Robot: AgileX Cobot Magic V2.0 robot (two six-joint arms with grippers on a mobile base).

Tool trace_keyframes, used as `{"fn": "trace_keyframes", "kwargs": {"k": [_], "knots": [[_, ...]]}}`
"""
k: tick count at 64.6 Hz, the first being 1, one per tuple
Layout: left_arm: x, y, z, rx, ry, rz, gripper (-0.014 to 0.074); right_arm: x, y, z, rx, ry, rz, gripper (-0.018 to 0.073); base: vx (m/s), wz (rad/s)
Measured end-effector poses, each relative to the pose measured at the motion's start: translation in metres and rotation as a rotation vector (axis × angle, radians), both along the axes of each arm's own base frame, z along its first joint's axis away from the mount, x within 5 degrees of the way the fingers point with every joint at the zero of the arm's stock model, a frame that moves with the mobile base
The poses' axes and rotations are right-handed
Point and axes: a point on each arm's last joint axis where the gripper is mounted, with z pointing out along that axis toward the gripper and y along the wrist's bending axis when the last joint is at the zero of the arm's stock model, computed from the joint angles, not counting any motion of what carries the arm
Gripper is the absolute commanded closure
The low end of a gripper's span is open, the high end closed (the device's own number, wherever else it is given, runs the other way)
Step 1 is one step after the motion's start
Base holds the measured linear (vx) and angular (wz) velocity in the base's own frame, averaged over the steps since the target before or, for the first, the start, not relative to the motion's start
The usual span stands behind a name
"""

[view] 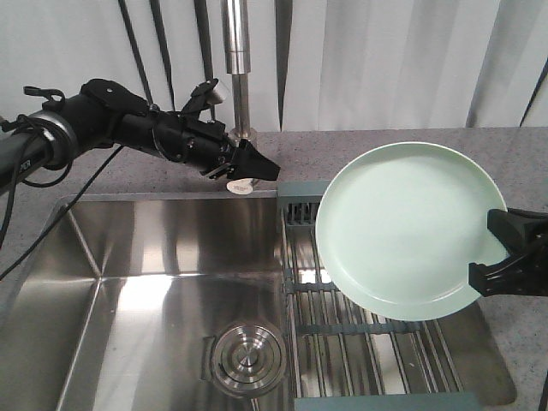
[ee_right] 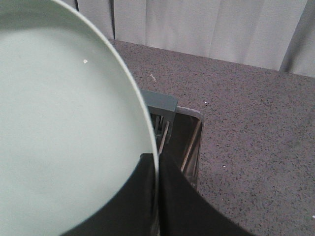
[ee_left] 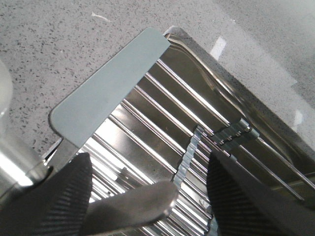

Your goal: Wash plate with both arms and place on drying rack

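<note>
Mint-green and unmarked, the plate (view: pixel 407 227) is held tilted on edge with its face toward the front camera, over the steel rods of the drying rack (view: pixel 342 300). Whether its lower rim touches the rods cannot be told. The right gripper (view: pixel 497 254) is clamped on the plate's lower right rim; in the right wrist view its two black fingers (ee_right: pixel 179 206) pinch the rim between them. The rack sits across the right side of the steel sink (view: pixel 128 282), whose round drain strainer (view: pixel 249 358) lies in the basin just left of the rack. The left gripper (view: pixel 253 169) hangs well apart from the plate, near the base of the faucet (view: pixel 237 68). Its fingers (ee_left: pixel 54 199) are spread wide, with a metal lever (ee_left: pixel 133 204) between them.
</note>
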Motion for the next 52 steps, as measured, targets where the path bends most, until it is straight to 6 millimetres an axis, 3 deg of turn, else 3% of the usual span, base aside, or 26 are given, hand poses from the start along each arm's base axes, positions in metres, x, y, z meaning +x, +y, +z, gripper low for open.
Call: {"fn": "trace_keyframes", "kwargs": {"k": [28, 38, 52], "knots": [[-0.003, -0.001, 0.008, 0.014, -0.027, -0.011, 0.0125, 0.000, 0.000, 0.000, 0.000, 0.000, 0.000, 0.0569, 0.00, 0.00], [-0.014, 0.013, 0.040, -0.009, -0.060, -0.050, 0.0125, 0.000, 0.000, 0.000, 0.000, 0.000, 0.000, 0.0569, 0.00, 0.00], [-0.025, 0.049, 0.089, -0.026, -0.145, -0.010, 0.0125, 0.000, 0.000, 0.000, 0.000, 0.000, 0.000, 0.0569, 0.00, 0.00]]}}
